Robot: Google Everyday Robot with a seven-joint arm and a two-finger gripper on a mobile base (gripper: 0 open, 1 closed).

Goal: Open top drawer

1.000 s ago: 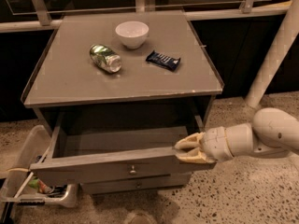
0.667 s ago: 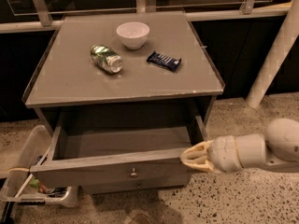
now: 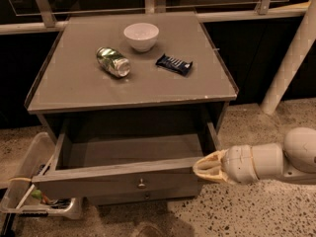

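The top drawer of the grey cabinet is pulled far out. Its plain grey inside shows and holds nothing. A small round metal knob sits at the centre of its front panel. My gripper comes in from the right on a white arm. Its tan fingers lie at the right end of the drawer's front panel, level with its top edge. A slimmer drawer front shows just below the open drawer.
On the cabinet top stand a white bowl, a green can on its side and a dark blue snack bar. A clear bin with items sits on the floor at left. A white post leans at right.
The drawer has slid further out toward the camera. My gripper has moved forward with its right front corner.
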